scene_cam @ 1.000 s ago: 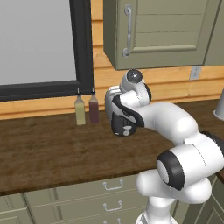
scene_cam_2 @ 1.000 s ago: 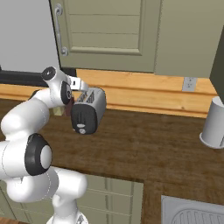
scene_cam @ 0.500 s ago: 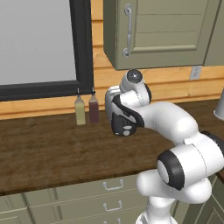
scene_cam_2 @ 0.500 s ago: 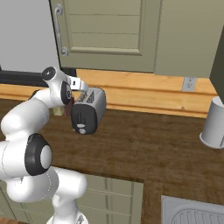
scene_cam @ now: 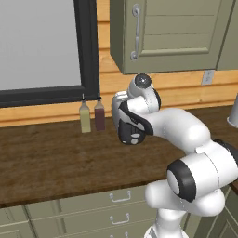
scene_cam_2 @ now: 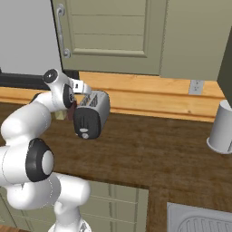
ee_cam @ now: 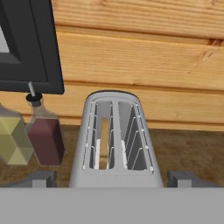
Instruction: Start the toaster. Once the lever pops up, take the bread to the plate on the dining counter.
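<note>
Nothing has moved lately: gripper, fingers apart, still hovers above the toaster, bread inside, lever unpressed.

Two slim bottles stand side by side at the back of the dark brown wood-grain countertop: a pale yellow-olive bottle and a dark red-brown bottle, just beside each other, upright. Black-framed grey window panel above them. Honey-coloured wood plank wall behind. Olive upper cabinet with silver bar handle. Pale grey cylindrical canister far right on the counter. White wall outlet. Olive drawer fronts with small handles below.
</note>
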